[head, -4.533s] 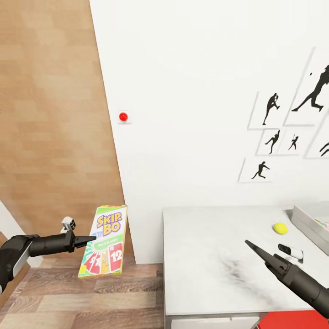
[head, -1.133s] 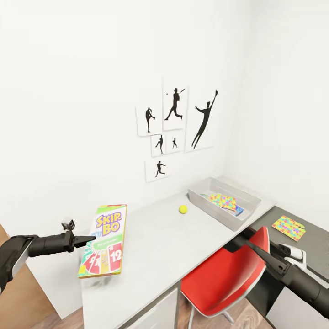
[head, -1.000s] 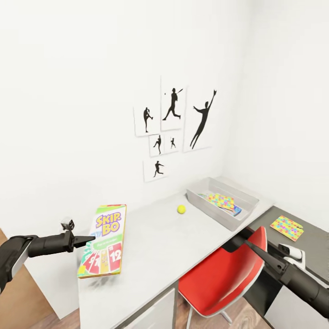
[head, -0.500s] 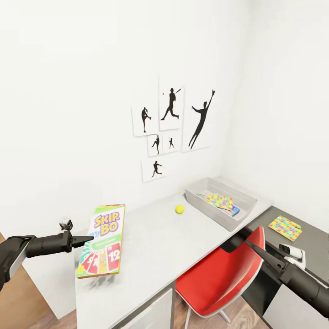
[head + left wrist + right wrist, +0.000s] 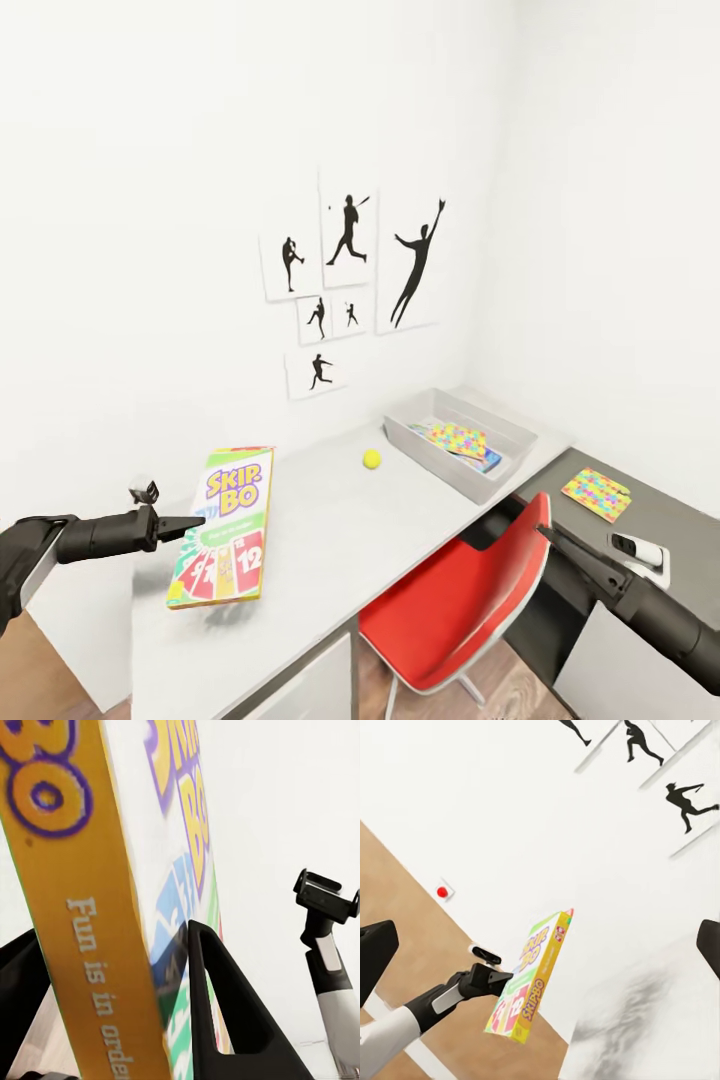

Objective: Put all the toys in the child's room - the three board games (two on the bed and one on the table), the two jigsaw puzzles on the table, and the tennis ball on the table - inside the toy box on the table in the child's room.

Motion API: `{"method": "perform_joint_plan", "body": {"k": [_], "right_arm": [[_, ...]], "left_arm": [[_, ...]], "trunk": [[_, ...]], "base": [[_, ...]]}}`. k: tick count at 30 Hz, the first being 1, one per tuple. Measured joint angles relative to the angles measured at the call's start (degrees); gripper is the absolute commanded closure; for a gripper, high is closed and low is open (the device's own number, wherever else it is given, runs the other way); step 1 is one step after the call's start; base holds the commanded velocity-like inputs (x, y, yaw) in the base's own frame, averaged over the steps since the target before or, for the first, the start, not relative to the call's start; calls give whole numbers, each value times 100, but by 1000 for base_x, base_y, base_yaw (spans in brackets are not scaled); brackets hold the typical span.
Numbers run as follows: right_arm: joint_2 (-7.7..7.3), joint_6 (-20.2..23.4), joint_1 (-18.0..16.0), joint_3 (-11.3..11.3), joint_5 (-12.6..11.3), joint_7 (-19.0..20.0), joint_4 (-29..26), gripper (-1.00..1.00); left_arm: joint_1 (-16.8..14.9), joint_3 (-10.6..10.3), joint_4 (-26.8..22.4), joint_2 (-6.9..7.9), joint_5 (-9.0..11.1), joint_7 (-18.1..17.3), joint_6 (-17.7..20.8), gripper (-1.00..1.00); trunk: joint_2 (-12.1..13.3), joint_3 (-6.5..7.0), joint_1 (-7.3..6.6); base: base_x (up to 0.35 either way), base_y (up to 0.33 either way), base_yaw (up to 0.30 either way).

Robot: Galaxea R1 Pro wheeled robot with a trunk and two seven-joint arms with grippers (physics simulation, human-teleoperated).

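My left gripper is shut on the edge of the green, white and red SKIP-BO board game, holding it upright over the near left end of the table. The left wrist view shows the box's orange edge clamped between the black fingers. A tennis ball lies on the table beside the grey toy box, which holds a colourful flat box on a blue one. My right gripper hovers over the red chair; its fingers stand wide apart and empty.
A red chair is pushed against the table's front. To the right is a lower dark cabinet with another colourful flat box on it. Silhouette posters hang on the white wall behind the table.
The whole view has swung from the table's end and floor to face along the table, everything sliding a little left lately. The SKIP-BO box stays gripped; both arms keep their pose.
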Motion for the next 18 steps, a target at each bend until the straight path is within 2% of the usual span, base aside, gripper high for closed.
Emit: {"method": "perform_joint_plan", "body": {"k": [10,18], "right_arm": [[0,0,-2,1,-4,-3,-2,-100],[0,0,-3,0,-3,0,-2,-100]], "left_arm": [[-1,-2,0,0,-2,0,-42,100],[0,-3,-1,1,-4,0,-43,100]], "trunk": [[-3,60,1],[-3,74,1]], "base": [[0,-286,-202],[0,-296,-39]]}}
